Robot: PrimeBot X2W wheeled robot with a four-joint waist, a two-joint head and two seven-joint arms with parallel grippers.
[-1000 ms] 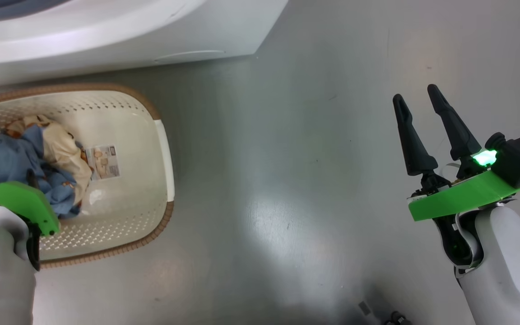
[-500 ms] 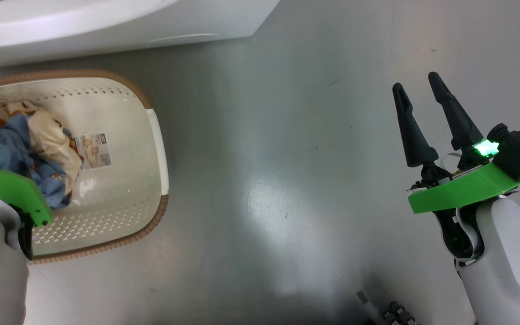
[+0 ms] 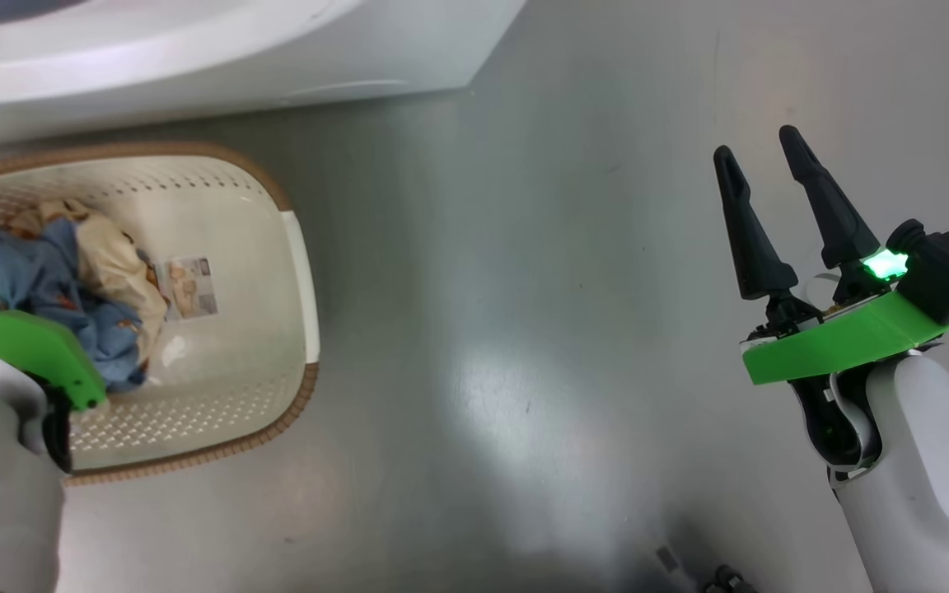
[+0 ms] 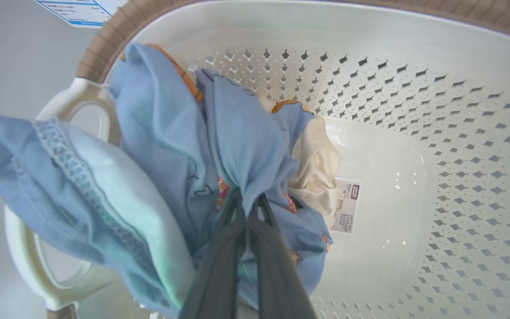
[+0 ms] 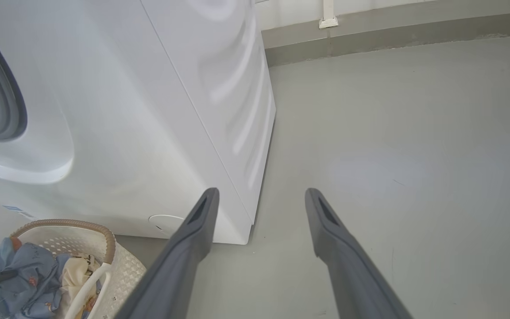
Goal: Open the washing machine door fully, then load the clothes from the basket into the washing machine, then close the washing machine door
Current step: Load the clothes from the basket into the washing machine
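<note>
The clothes (image 4: 166, 146), a light blue bundle with orange bits and one cream piece (image 4: 314, 173), lie at the left end of the cream basket (image 4: 414, 88). My left gripper (image 4: 248, 208) is shut on a fold of the blue cloth. In the head view the clothes (image 3: 38, 280) sit in the basket (image 3: 236, 214), partly behind my left wrist's green plate (image 3: 21, 350). My right gripper (image 3: 754, 142) hangs open over bare floor, far right of the basket; between its fingers (image 5: 261, 192) is nothing. The washing machine (image 5: 148, 110) stands behind the basket (image 5: 122, 270). The washing machine door is out of view.
The washer's white front (image 3: 194, 49) runs along the top of the head view, its grey gasket (image 5: 7, 102) and round service cap (image 5: 164, 221) in the right wrist view. Grey floor (image 3: 524, 329) spreads right of the basket. A wall base (image 5: 370, 40) lies far behind.
My left gripper has gone from open to shut on the blue cloth. The head view has shifted slightly. The right gripper has stayed open in much the same place.
</note>
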